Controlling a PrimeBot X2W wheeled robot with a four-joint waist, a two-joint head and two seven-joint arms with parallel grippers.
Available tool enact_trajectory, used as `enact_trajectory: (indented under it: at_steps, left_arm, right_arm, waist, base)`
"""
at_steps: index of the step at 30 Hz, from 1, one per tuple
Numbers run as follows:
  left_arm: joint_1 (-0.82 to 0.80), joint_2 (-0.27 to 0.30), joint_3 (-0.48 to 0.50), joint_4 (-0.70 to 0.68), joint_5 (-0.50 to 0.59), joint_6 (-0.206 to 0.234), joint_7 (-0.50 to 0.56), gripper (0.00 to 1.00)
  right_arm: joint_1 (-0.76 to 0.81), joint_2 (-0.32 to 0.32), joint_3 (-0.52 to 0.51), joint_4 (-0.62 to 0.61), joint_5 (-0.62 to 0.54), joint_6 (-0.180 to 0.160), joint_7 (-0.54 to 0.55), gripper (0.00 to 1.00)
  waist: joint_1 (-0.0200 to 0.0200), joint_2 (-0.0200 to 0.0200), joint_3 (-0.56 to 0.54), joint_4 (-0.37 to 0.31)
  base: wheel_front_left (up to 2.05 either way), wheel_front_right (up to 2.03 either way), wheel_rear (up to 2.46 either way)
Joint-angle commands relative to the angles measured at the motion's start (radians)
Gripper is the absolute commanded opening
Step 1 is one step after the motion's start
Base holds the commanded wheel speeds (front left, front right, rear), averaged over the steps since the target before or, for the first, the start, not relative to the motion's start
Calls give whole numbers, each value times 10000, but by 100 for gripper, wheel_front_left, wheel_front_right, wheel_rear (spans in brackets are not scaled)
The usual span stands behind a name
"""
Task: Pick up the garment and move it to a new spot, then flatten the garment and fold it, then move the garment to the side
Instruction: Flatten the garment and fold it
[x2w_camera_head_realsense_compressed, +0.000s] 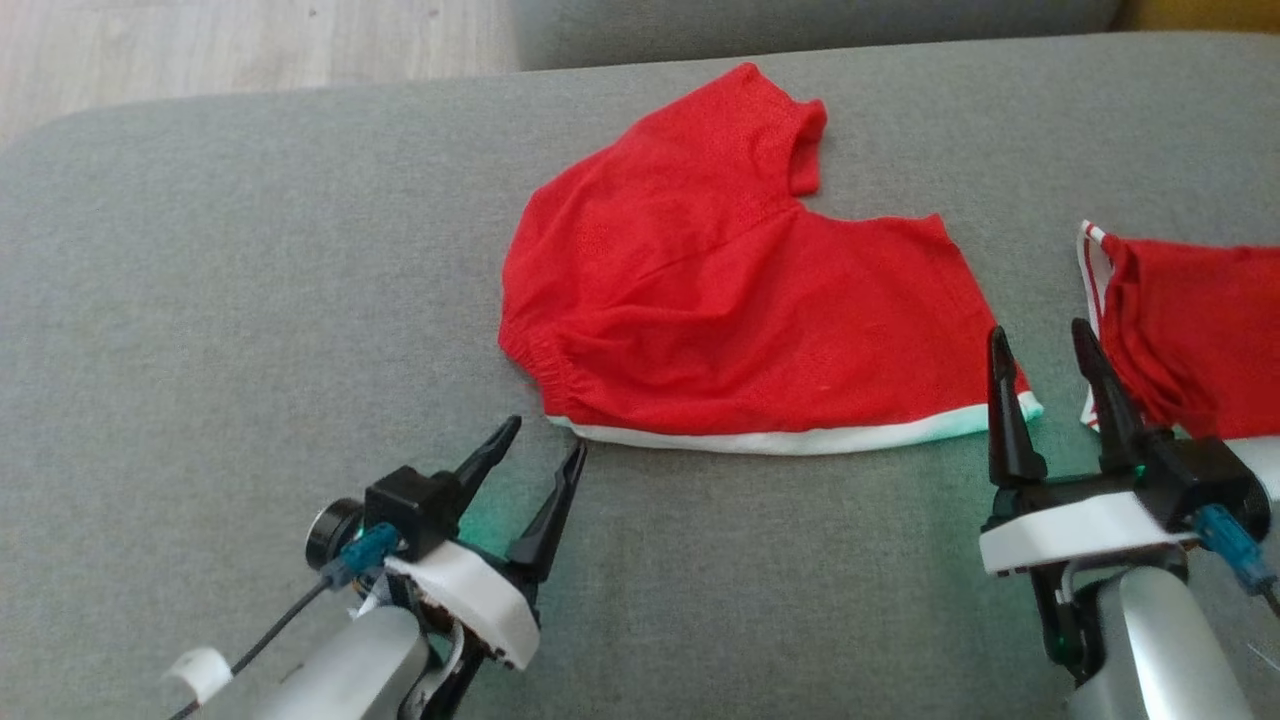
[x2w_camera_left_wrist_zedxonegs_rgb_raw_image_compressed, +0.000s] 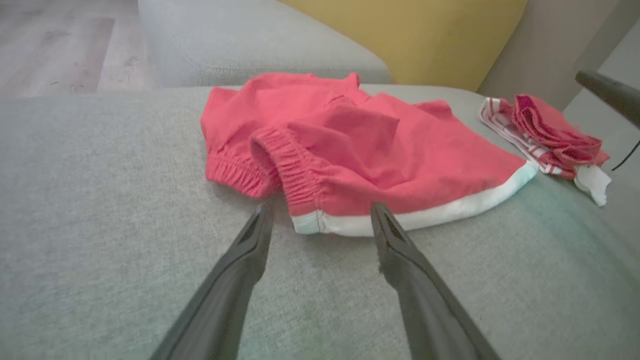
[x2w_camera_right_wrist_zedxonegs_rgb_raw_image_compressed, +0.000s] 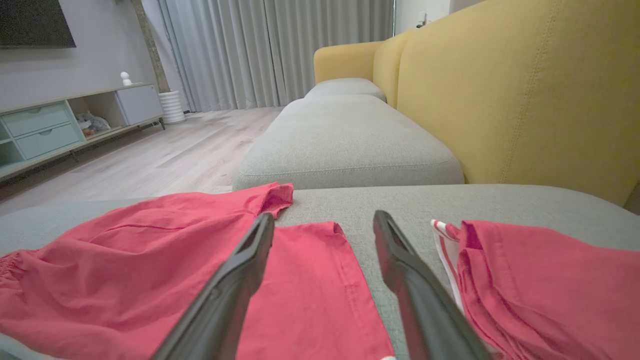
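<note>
Lying across the middle of the grey cushion (x2w_camera_head_realsense_compressed: 250, 300), the red shorts (x2w_camera_head_realsense_compressed: 720, 310) had their white hem (x2w_camera_head_realsense_compressed: 800, 440) facing the near edge. Both grippers were empty, fingers spread wide. The left gripper (x2w_camera_head_realsense_compressed: 547, 437) stood just beside the hem's elastic corner, and the right gripper (x2w_camera_head_realsense_compressed: 1038, 332) was by its other end. A good grab probably called for pinching both hem corners together, low against the cushion, catching every layer and keeping clear of the second red garment (x2w_camera_head_realsense_compressed: 1190, 320) at the right edge.
</note>
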Motion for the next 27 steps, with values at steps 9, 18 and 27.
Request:
enact_trajectory:
  at_steps: [9, 18, 27]
  left_arm:
    - [-1170, 107, 145, 1029, -102, -413, 300, 100]
    - [-1569, -57, -46, 1648, -103, -754, 65, 100]
    - [-1745, -147, -132, 1934, -82, -831, -206, 0]
  right_arm:
    - [-312, -49, 288, -397, -105, -7, -105, 100]
    - [-334, -49, 303, -327, -132, -7, -101, 100]
    - [-286, -49, 216, 31, -283, -7, 271, 100]
  waist:
    - [0, 0, 371, -400]
    - [0, 0, 534, -593]
    - [0, 0, 528, -544]
  base:
    - [0, 0, 0]
    - [0, 0, 0]
    - [0, 0, 0]
